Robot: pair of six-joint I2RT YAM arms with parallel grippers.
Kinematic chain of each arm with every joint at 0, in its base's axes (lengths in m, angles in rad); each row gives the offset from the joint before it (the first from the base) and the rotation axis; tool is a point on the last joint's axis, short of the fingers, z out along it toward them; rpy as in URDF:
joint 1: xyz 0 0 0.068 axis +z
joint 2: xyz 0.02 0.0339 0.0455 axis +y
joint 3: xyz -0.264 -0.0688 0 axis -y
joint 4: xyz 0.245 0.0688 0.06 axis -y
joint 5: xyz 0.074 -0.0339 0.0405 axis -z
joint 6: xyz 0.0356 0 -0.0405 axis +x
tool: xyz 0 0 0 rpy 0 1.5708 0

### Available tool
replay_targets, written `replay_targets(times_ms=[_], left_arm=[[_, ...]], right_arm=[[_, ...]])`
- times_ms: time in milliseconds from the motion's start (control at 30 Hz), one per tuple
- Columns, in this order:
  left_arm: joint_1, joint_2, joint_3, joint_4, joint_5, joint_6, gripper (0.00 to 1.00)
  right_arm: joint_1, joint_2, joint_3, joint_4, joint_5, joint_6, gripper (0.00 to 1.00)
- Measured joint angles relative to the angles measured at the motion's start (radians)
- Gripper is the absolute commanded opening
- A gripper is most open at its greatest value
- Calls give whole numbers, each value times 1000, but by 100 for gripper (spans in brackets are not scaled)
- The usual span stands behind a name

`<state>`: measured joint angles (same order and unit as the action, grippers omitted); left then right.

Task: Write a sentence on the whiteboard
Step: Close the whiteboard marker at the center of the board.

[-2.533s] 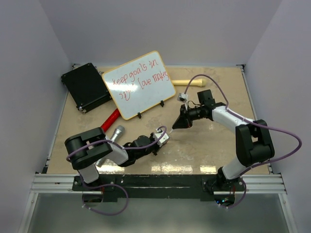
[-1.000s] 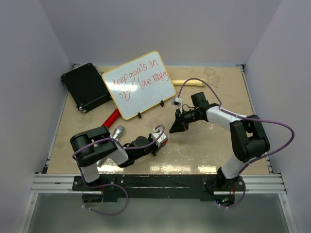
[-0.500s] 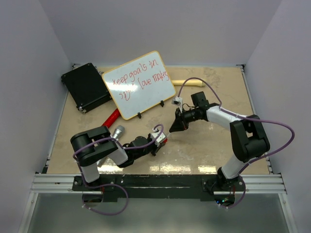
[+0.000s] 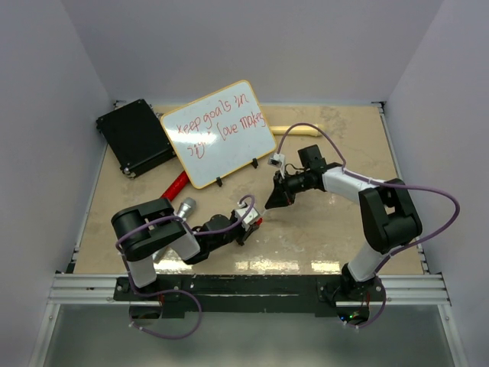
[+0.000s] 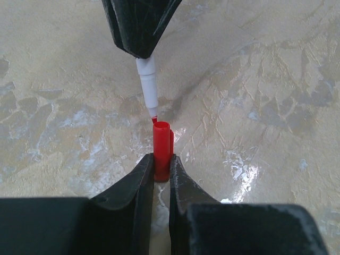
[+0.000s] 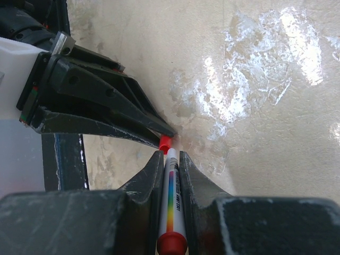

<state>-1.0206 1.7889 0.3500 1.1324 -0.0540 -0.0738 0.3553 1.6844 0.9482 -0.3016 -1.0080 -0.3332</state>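
Note:
The whiteboard point(image 4: 221, 141) stands at the back left of the table with the sentence point(image 4: 218, 125) on it, red words in two lines. My left gripper point(image 4: 256, 220) is shut on a red marker cap point(image 5: 161, 143), which pokes out past its fingertips point(image 5: 161, 159). My right gripper point(image 4: 269, 205) is shut on the white marker point(image 6: 172, 202). The marker's red tip point(image 5: 153, 118) sits right at the cap's open mouth point(image 6: 165, 142). Both grippers meet low over the table in the middle.
A black case point(image 4: 135, 136) lies left of the whiteboard. A red-handled tool point(image 4: 174, 186) and a silver cylinder point(image 4: 184, 208) lie near the left arm. A tan stick point(image 4: 294, 130) lies behind the right arm. Grey walls close in three sides.
My right gripper has moved left and nearer with the marker, bringing its tip up to the cap. The left gripper has stayed about where it was. Both stayed shut.

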Motion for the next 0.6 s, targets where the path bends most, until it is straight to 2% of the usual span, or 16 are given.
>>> replay_targets(times_ms=[600], left_arm=[[11, 14, -14, 42, 16, -22, 0]], right_arm=[[-1, -37, 0, 4, -8, 0, 0]])
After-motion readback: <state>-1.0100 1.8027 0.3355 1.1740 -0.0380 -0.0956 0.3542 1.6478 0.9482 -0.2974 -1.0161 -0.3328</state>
